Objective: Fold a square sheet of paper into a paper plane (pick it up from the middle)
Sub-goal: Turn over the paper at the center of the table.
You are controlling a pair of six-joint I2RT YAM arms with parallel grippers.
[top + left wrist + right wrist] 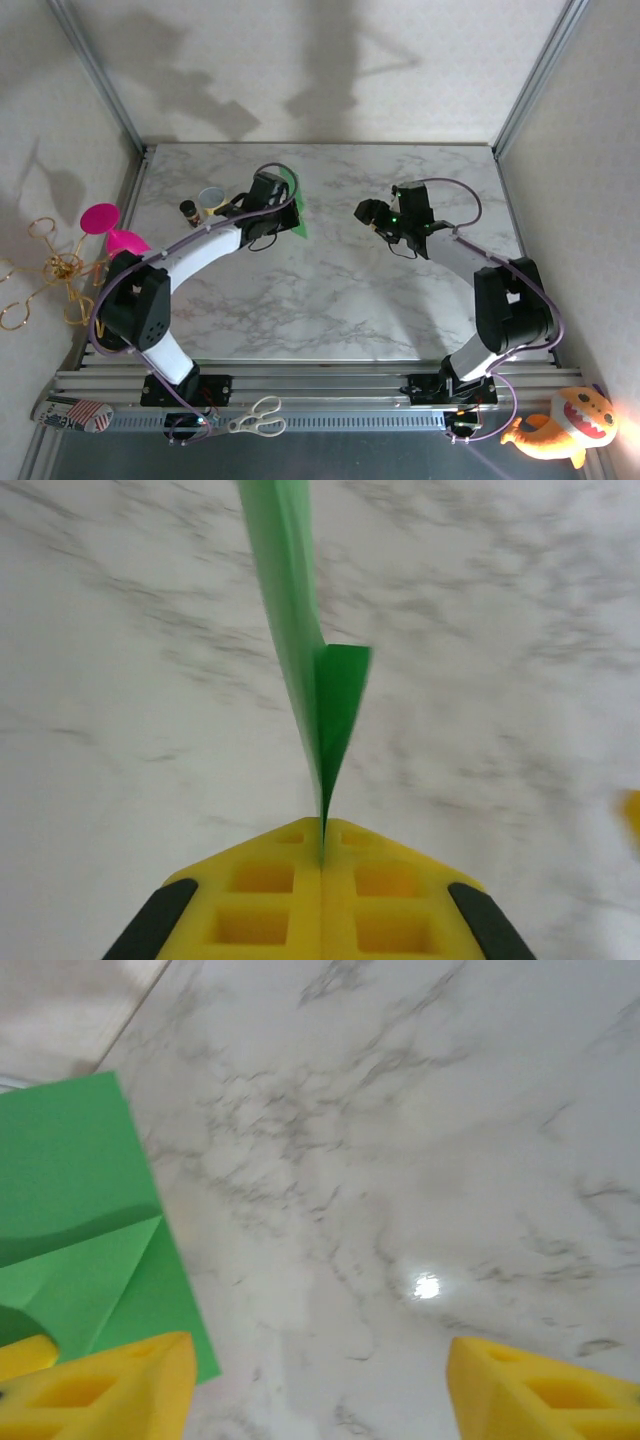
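Soft, even light falls from above, and my arms throw broad grey shadows on the back wall [300,85]. Through my left wrist camera the marble table [120,680] is smeared with blur and the folded green paper [300,630] has fuzzy edges. My right wrist camera is sharper, with one small white glare spot [427,1286] on the marble. The yellow fingers [110,1385] of my right gripper [320,1350] are out of focus.

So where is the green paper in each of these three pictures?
Top external: green paper left of centre, toward the back.
Left wrist: edge-on, top centre down into the shut left end effector.
Right wrist: left side, creased.
Shared landmark: the marble table.
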